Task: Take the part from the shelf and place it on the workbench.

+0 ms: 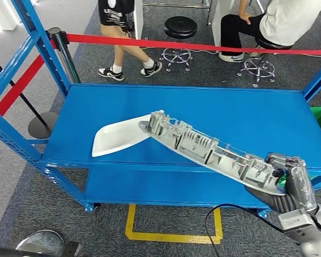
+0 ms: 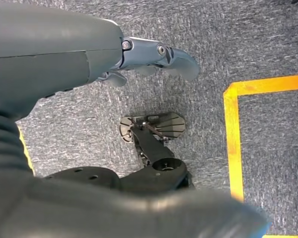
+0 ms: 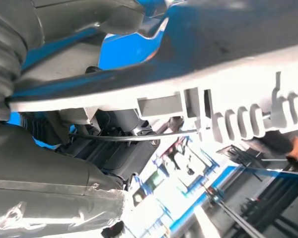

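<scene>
Right hand (image 1: 290, 179) grips grey part (image 1: 203, 148) by its end | left hand (image 2: 160, 57) empty, fingers extended

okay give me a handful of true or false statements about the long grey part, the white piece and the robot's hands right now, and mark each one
1. The right hand grips one end of the long grey part. True.
2. The long grey part lies flat and alone on the blue shelf. False: its far end sits over the white part while the right hand holds the near end.
3. The left hand holds the white part. False: it holds nothing and hangs over the grey carpet, near a yellow floor marking.
4. A red barrier belt runs behind the shelf. True.
5. The white part is on the floor. False: it rests on the blue shelf surface.
</scene>
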Controlling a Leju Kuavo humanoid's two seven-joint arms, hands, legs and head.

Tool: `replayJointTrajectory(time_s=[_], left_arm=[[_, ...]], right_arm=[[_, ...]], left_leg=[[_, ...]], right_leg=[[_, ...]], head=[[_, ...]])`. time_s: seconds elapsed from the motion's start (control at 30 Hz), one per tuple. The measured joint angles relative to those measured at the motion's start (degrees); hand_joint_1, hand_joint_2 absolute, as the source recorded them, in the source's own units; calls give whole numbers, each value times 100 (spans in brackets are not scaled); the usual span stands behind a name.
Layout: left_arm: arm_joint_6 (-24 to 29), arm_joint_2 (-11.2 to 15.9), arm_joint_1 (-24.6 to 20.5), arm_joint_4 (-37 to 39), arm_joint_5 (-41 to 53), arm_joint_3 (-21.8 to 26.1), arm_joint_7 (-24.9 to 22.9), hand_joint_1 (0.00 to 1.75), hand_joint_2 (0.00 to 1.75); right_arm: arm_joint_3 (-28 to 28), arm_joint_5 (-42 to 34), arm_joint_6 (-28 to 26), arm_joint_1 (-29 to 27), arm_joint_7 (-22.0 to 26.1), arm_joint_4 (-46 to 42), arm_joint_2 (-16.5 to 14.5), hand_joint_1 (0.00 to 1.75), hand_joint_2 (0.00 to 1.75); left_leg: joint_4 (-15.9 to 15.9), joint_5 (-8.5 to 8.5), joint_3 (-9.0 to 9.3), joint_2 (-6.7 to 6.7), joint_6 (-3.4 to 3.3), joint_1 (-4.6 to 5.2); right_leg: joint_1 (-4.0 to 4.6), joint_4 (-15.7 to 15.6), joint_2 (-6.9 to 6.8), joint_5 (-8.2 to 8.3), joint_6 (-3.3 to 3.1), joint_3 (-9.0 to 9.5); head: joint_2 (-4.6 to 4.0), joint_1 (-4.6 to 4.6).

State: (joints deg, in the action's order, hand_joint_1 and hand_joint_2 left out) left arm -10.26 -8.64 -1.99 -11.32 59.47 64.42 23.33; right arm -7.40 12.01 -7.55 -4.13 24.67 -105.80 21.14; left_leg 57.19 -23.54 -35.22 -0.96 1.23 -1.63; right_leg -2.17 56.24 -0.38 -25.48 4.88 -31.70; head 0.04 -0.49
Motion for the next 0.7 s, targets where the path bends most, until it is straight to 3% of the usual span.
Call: replayJointTrajectory(time_s=[0.57, 0.7], left_arm=[[-18, -3, 3, 0, 27, 4, 2, 0, 175], [-22, -3, 4, 0, 56, 4, -7, 0, 175]], right_arm=[[180, -185, 130, -138, 62, -27, -275, 175, 175], [237, -637, 473, -189, 142, -27, -335, 175, 175]], left_leg=[[0, 0, 6, 0, 0, 0], [0, 0, 6, 0, 1, 0]], right_leg=[[0, 0, 1, -2, 3, 4], [0, 0, 1, -3, 4, 4]], head=[[0, -1], [0, 0]])
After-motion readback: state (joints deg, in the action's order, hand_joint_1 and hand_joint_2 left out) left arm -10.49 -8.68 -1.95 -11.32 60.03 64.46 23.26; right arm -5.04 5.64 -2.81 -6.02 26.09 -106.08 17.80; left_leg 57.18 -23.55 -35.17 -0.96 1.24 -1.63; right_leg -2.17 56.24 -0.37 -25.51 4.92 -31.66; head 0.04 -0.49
